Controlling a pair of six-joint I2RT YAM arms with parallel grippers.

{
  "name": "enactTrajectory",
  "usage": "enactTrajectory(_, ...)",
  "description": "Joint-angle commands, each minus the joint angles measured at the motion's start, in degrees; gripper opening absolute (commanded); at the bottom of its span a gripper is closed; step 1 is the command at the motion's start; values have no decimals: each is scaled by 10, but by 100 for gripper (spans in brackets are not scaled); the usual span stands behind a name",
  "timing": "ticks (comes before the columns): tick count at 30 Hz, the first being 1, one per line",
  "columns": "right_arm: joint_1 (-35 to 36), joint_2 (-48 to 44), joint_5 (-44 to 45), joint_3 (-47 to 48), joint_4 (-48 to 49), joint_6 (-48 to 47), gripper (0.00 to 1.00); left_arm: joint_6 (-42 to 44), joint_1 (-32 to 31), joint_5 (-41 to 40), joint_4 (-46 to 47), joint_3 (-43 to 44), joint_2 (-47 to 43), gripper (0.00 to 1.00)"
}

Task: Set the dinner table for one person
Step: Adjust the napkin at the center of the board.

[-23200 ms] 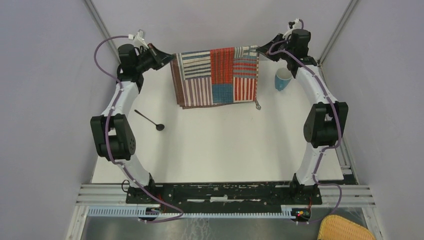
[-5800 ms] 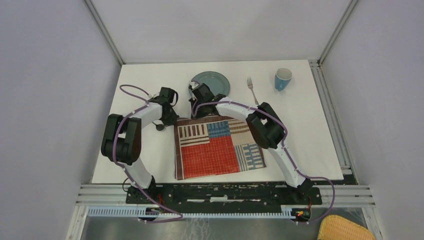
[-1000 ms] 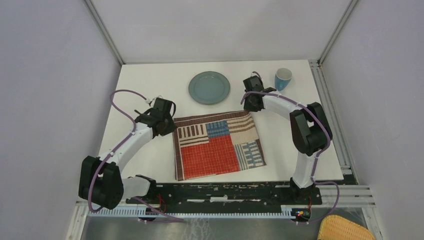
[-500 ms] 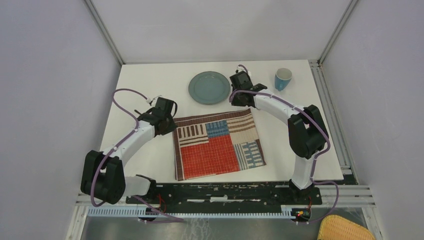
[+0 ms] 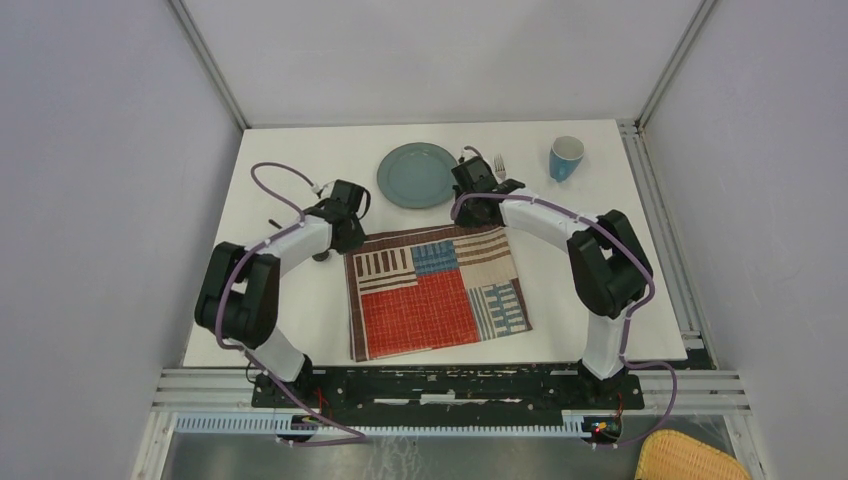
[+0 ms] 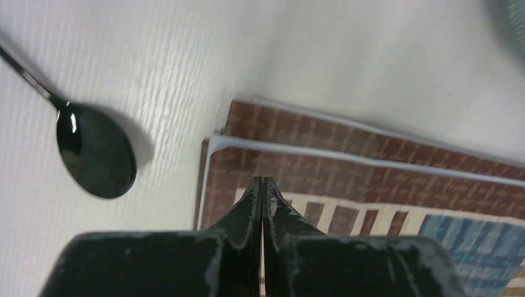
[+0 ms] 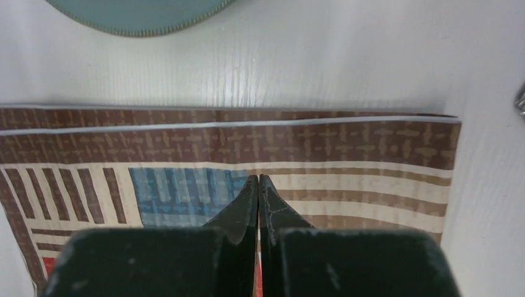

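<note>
The dinner table carries a folded striped patchwork placemat in front of the arms. Behind it lie a teal plate and a fork, and a blue cup stands at the far right. A black spoon lies left of the mat's far-left corner. My left gripper is shut and empty over that corner. My right gripper is shut and empty above the mat's far edge, between plate and fork.
Metal rails run along the near edge, with both arm bases on them. Grey walls close in the left, right and back. A yellow woven thing sits off the table at the near right. The plate's rim shows beyond the mat.
My right gripper has swung left from beside the cup to between plate and fork, uncovering the fork. My left arm has folded inward, bringing its gripper up to the mat's far-left corner.
</note>
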Motion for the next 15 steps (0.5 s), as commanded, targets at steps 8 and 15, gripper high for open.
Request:
enactTrajectory(8,48,-19,-61,-34,43,0,0,32,11,-43,43,108,55,2)
enactTrajectory(15,89,-15,-80,-21,53,2,0,30,31,-35,52,110,88,2)
